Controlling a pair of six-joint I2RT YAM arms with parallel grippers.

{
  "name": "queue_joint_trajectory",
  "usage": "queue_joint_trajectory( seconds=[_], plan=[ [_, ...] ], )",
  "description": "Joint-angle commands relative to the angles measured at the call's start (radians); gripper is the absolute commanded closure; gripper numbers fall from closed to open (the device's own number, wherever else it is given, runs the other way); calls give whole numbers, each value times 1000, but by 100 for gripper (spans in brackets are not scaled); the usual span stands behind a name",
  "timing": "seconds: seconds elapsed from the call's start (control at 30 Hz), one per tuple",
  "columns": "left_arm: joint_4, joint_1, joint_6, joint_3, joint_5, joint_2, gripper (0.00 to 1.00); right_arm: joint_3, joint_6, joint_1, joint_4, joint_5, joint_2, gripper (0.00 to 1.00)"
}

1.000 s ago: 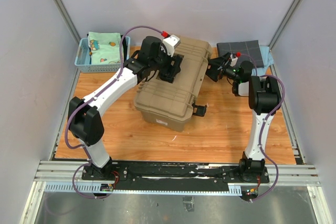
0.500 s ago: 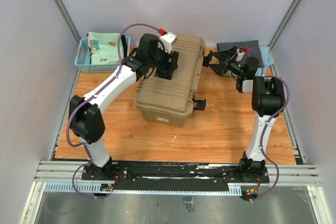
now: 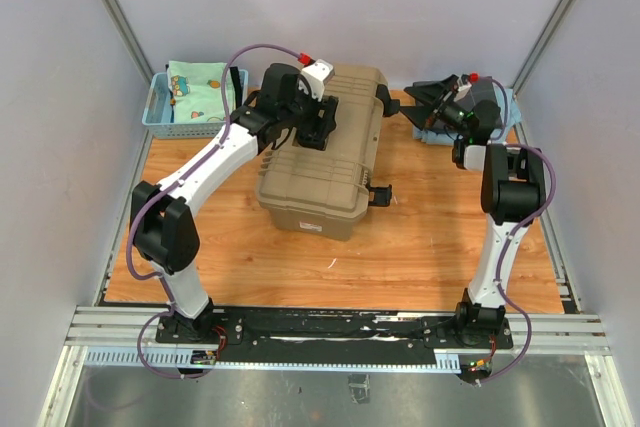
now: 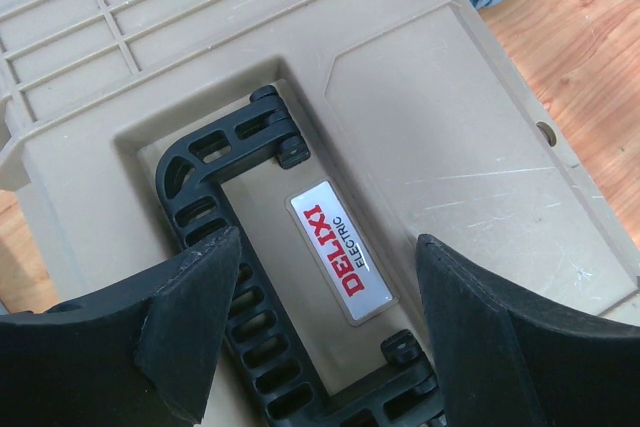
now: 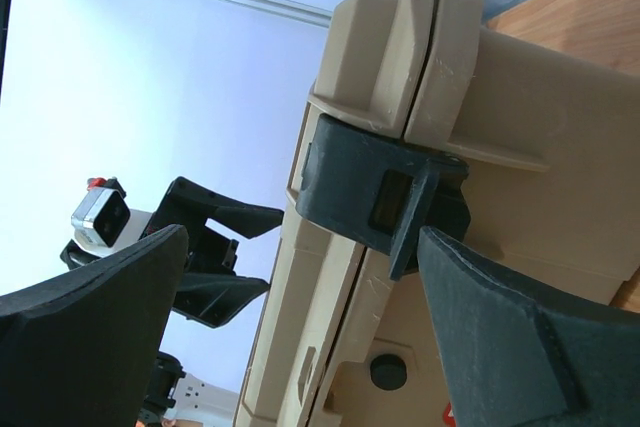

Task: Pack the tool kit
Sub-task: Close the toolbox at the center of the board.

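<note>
Fingers apart, the left gripper (image 4: 325, 257) hovers over the toolbox (image 4: 450, 97) handle (image 4: 200, 177); the right gripper (image 5: 302, 237), also spread wide, frames a latch (image 5: 370, 187). That latch should sit centred between the fingers before they close.

Finding: robotics lab test cell. Evidence: plain pale wall panels (image 3: 350, 7) on aluminium profile posts (image 3: 110, 7) enclose a wooden tabletop (image 3: 420, 257). Left arm (image 3: 215, 162) and right arm (image 3: 500, 217) are bolted to a slotted metal rail (image 3: 110, 332), purple cables (image 3: 128, 247) exposed.
</note>
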Motion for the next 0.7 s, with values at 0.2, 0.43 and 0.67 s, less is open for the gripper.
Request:
queue_joint_trajectory(
  seconds=[0.2,0.43,0.67],
  plan=[
    [-377,24,72,-106,-75,136,24,210,-678,66,-913,-83,-159,1],
    [-377,24,69,-109,-66,135,24,369,-803,76,-1179,-28,-117,2],
    [-377,24,71,-111,-60,132,24,469,-910,79,-1436,62,-95,1]
  ],
)
